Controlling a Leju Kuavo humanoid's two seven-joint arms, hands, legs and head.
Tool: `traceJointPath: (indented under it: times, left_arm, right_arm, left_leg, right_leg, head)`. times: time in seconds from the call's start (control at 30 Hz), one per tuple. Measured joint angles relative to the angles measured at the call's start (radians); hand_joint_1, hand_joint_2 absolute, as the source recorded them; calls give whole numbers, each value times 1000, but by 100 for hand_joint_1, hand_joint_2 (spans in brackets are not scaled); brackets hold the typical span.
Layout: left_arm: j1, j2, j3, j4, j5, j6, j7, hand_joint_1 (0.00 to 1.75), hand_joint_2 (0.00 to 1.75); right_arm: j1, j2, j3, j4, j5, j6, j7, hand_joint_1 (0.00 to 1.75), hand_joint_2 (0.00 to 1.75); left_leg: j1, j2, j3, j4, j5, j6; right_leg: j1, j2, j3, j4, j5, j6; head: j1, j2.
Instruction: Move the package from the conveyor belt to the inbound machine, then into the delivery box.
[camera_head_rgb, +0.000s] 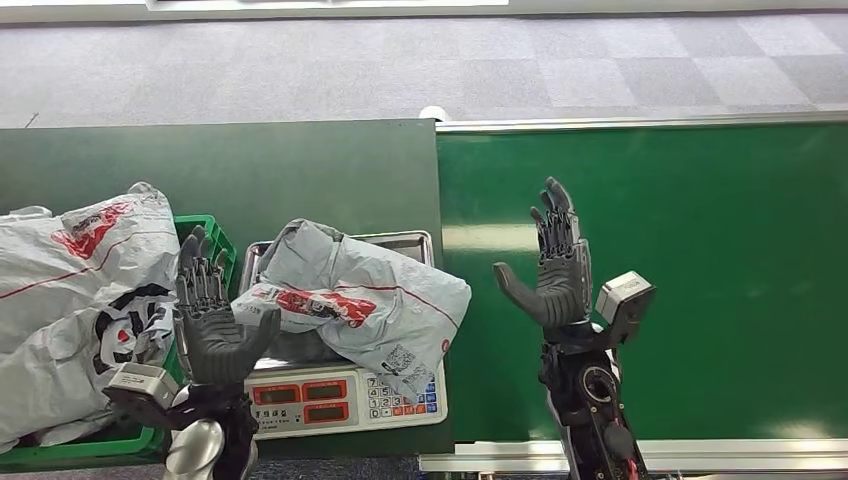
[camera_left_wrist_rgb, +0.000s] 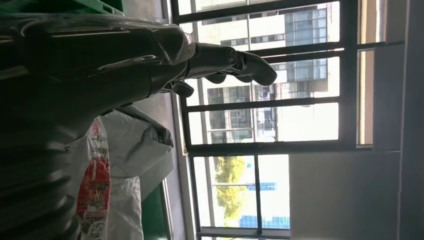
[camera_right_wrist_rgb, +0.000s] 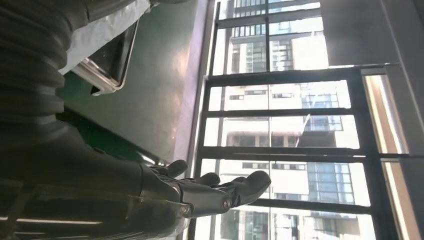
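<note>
A grey plastic package with red print lies on the steel pan of the scale, the inbound machine; the same package shows in the left wrist view. My left hand stands upright just left of it, fingers apart, holding nothing. My right hand is raised over the green conveyor belt, right of the scale, fingers apart and empty. The green delivery box at the left holds other grey packages. The left hand and right hand show against windows.
The scale's display and keypad face me at the near edge. A dark green table carries the scale and box. A steel rail borders the belt's far side, with grey carpet beyond. The scale pan's corner appears in the right wrist view.
</note>
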Motion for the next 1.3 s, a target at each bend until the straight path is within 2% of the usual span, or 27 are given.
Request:
traceJointPath:
  times: [0.27, 0.43, 0.53, 0.6, 0.7, 0.77, 1.0, 1.13, 1.2, 1.3]
  left_arm:
    - [0, 0, 0, 27, -1, -51, 21, 0, 175]
    - [-8, -5, -14, 62, 2, -113, 68, 0, 175]
    - [-23, -15, -41, 103, -49, -88, 67, 0, 175]
    - [-36, -18, -64, 124, -149, -10, 63, 0, 175]
    - [-64, -12, -111, 144, -446, 169, 84, 0, 175]
    - [-87, -4, -146, 159, -622, 227, 118, 0, 175]
    - [-129, 21, -216, 215, -848, 260, 206, 0, 175]
    - [-140, 35, -239, 242, -1007, 286, 302, 0, 175]
    - [-146, 40, -247, 255, -1047, 273, 337, 0, 175]
    - [-154, 43, -250, 277, -1065, 195, 388, 0, 175]
  right_arm:
    - [64, 3, -44, 0, 37, -25, 45, 0, 175]
    - [78, 13, -55, 1, 67, -41, 76, 0, 175]
    - [80, 24, -57, 8, 74, -41, 80, 0, 175]
    - [81, 30, -58, 13, 81, -40, 82, 0, 175]
    - [85, 35, -59, 18, 95, -34, 88, 0, 175]
    - [87, 36, -61, 20, 103, -26, 94, 0, 175]
    - [100, 36, -66, 23, 123, 5, 93, 0, 175]
    - [115, 37, -75, 22, 132, 17, 90, 0, 175]
    - [120, 38, -80, 22, 137, 22, 90, 0, 175]
    - [126, 42, -85, 22, 150, 32, 90, 0, 175]
  left_leg:
    - [0, 0, 0, 0, 0, 0]
    - [0, 0, 0, 0, 0, 0]
    - [0, 0, 0, 0, 0, 0]
    - [0, 0, 0, 0, 0, 0]
    - [0, 0, 0, 0, 0, 0]
    - [0, 0, 0, 0, 0, 0]
    - [0, 0, 0, 0, 0, 0]
    - [0, 0, 0, 0, 0, 0]
    - [0, 0, 0, 0, 0, 0]
    - [0, 0, 0, 0, 0, 0]
  right_leg:
    - [0, 0, 0, 0, 0, 0]
    - [0, 0, 0, 0, 0, 0]
    - [0, 0, 0, 0, 0, 0]
    - [0, 0, 0, 0, 0, 0]
    - [0, 0, 0, 0, 0, 0]
    - [0, 0, 0, 0, 0, 0]
    - [0, 0, 0, 0, 0, 0]
    - [0, 0, 0, 0, 0, 0]
    - [0, 0, 0, 0, 0, 0]
    - [0, 0, 0, 0, 0, 0]
  head:
    - [0, 0]
    - [0, 0]
    - [0, 0]
    - [0, 0]
    - [0, 0]
    - [0, 0]
    - [0, 0]
    - [0, 0]
    - [0, 0]
    - [0, 0]
